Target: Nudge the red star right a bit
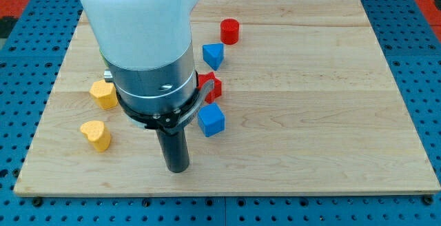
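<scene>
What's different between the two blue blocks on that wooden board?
The blue block nearer the view's top looks wedge-like with a pointed upper corner; the blue block below it is a plain cube. The upper one sits near the red cylinder, clear of the arm; the cube sits right beside the arm's metal collar, below the partly hidden red star. Both share the same blue and similar size.

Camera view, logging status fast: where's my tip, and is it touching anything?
My tip: holding nothing, apart from every block, below-left of the partly hidden red star block.
</scene>
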`<act>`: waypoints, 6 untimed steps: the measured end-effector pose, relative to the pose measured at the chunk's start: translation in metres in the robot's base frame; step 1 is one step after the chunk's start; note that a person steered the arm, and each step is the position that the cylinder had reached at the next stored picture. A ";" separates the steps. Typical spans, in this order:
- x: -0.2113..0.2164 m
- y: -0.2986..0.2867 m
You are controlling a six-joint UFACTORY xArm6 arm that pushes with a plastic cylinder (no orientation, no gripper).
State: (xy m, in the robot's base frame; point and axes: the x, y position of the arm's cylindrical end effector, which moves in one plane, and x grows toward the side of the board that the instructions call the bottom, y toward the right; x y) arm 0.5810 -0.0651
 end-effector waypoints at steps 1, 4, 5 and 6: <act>0.000 0.000; 0.002 0.004; -0.015 0.004; -0.071 0.003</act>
